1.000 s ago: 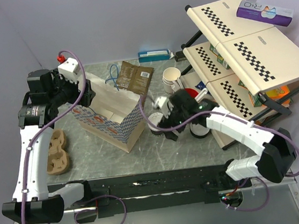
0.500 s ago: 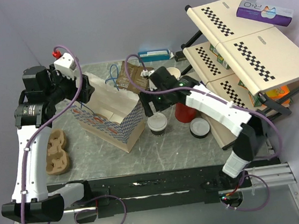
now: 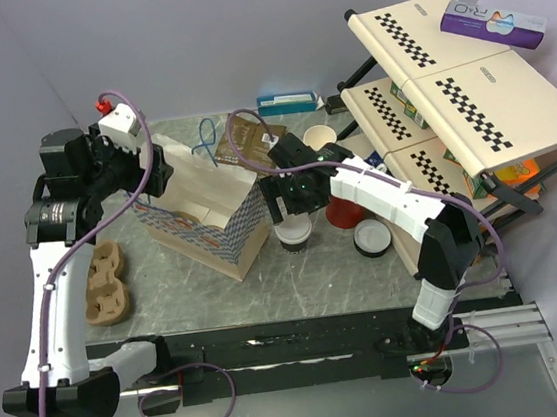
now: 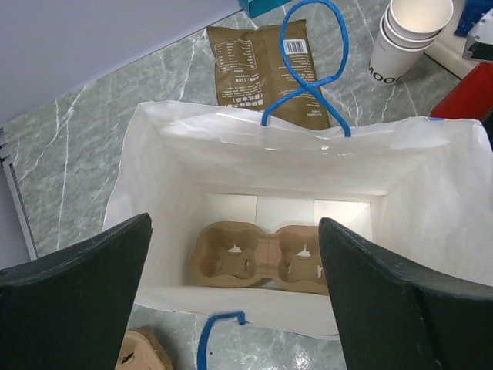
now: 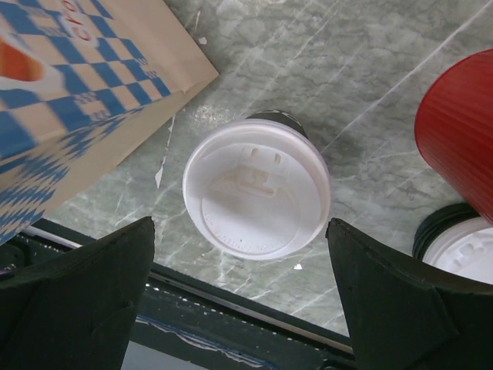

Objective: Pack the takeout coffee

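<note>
The takeout coffee (image 3: 293, 233) stands upright on the marble table just right of the paper bag (image 3: 203, 212), its round white lid (image 5: 256, 189) facing up. Directly above it, my right gripper (image 3: 293, 199) is open; in the right wrist view its fingers (image 5: 362, 293) stand either side of the lid without touching it, gripper (image 5: 239, 227). Over the bag's mouth, my left gripper (image 3: 148, 171) is open and holds nothing, gripper (image 4: 235, 231). Inside the bag (image 4: 154, 162) a brown cardboard cup carrier (image 4: 262, 258) lies flat.
A red cup (image 3: 344, 206) and a loose white lid (image 3: 372, 236) sit right of the coffee. A stack of lidless cups (image 3: 319, 141) and a brown pouch (image 3: 250, 136) lie behind. Another carrier (image 3: 104, 281) lies left of the bag. A checkered rack (image 3: 468, 106) fills the right.
My right arm has swung up and back from the table's right side, and its gripper now hangs over the lidded cup with wider jaws. The left gripper shifted slightly over the bag.
</note>
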You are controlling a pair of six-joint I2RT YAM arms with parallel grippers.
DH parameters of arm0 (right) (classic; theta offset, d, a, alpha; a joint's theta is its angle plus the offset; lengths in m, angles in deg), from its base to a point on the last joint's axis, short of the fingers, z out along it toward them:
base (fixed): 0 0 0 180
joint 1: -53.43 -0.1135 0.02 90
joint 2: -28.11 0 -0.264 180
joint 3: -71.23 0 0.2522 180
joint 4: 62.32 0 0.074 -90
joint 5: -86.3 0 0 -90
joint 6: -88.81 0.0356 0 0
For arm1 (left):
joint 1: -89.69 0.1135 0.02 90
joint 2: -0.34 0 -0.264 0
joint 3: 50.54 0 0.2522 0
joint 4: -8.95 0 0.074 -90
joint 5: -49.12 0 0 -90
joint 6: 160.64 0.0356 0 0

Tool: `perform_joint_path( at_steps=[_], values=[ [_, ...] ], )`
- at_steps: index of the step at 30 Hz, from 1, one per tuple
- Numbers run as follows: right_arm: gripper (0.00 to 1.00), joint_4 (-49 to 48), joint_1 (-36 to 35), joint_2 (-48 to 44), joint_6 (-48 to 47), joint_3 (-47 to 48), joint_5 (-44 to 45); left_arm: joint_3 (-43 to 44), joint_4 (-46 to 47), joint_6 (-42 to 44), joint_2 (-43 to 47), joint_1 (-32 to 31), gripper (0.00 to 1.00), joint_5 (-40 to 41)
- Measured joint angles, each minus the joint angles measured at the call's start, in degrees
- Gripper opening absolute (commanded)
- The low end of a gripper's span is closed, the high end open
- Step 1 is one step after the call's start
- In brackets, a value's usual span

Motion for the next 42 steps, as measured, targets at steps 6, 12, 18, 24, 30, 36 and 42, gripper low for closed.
perform_joint_path(
  at_steps=[6, 12, 18, 24, 30, 36, 42],
  values=[
    [0.98, 0.04, 0.02, 2.38, 0.68, -0.02, -0.24, -0.85, -0.17, 0.22, 0.15, 0.2, 0.96, 0.09],
    [0.99, -0.02, 0.0, 2.91, 0.83, -0.02, -0.46, -1.68, -0.26, 0.33, 0.5, 0.63, 0.96, 0.39],
    [0.97, -0.02, 0.0, 3.21, 0.81, -0.02, -0.42, -1.81, -0.22, 0.33, 0.5, 0.79, 0.96, 0.42],
    [0.95, -0.02, 0.0, 3.74, 0.76, -0.2, -0.26, -1.81, -0.22, 0.33, 0.5, 1.05, 0.96, 0.42],
    [0.94, -0.04, -0.04, 3.85, 0.7, -0.22, -0.15, -2.14, -0.2, 0.37, 0.5, 1.27, 0.96, 0.42],
    [0.91, -0.13, -0.48, 3.87, 0.22, -1.09, 0.55, -2.58, -0.2, 0.37, 0.5, 1.38, 0.96, 0.44],
    [0.91, -0.31, -0.79, 3.87, -0.66, -1.42, 2.05, -2.58, -0.04, 0.37, 0.5, 1.42, 0.96, 0.44]
  ],
)
